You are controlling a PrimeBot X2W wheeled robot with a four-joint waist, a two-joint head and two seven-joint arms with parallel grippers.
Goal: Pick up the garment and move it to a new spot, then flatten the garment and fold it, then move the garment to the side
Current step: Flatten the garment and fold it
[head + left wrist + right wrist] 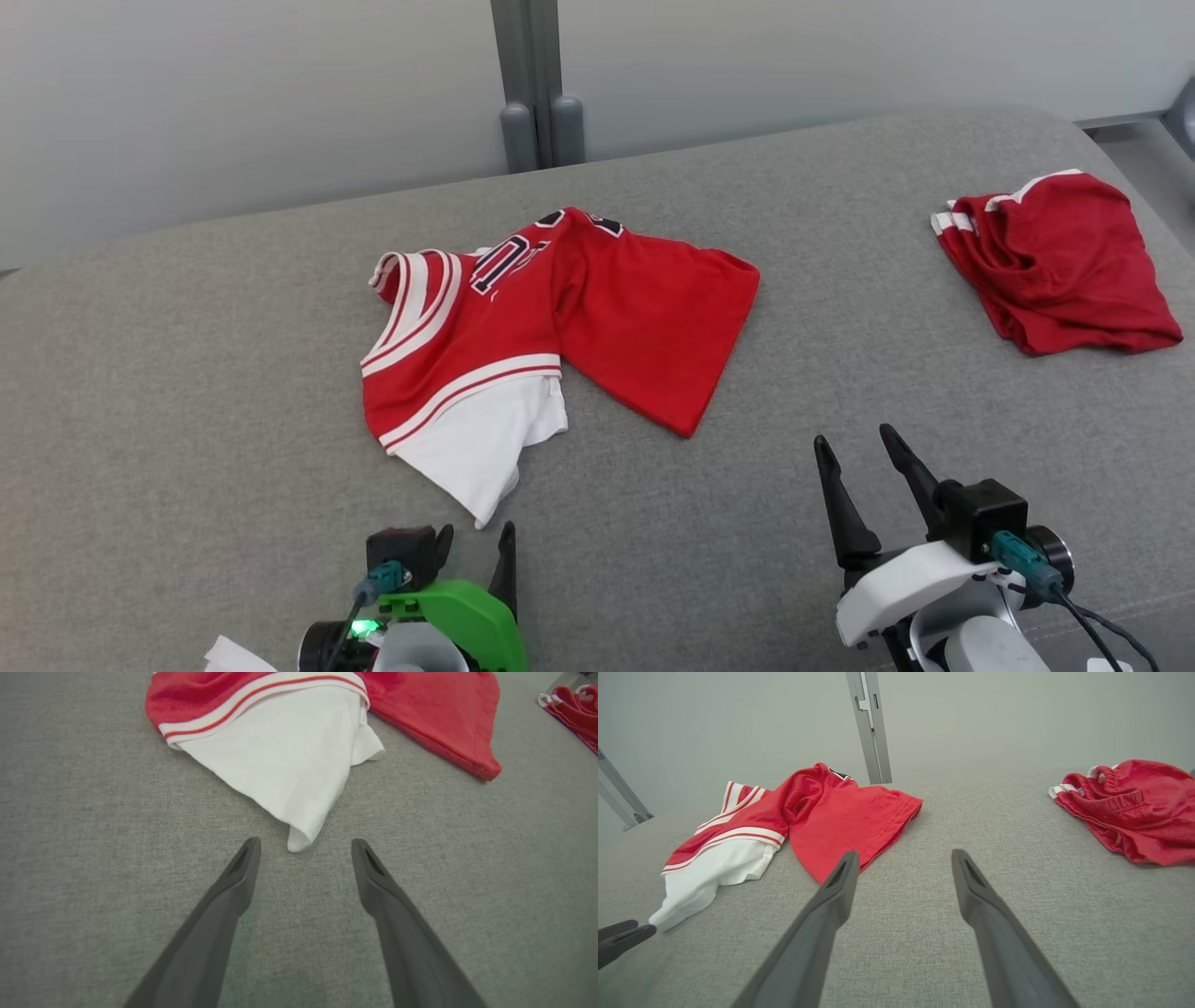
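The garment (523, 317) is a crumpled red jersey with white stripes, dark lettering and a white panel, lying mid-surface on the grey fabric top (187, 392). Its white corner (299, 788) points toward my left gripper (474, 546), which is open just short of it. In the left wrist view the white tip lies between the spread fingertips of that gripper (306, 843), apart from them. My right gripper (854, 439) is open and empty, to the right of and nearer than the jersey's red hem (859, 826), as the right wrist view (904, 854) also shows.
A second red garment with white trim (1055, 261) lies bunched at the far right, near the surface's rounded edge. A grey post (537, 84) stands against the pale wall behind. Bare grey fabric stretches left of the jersey and between the two garments.
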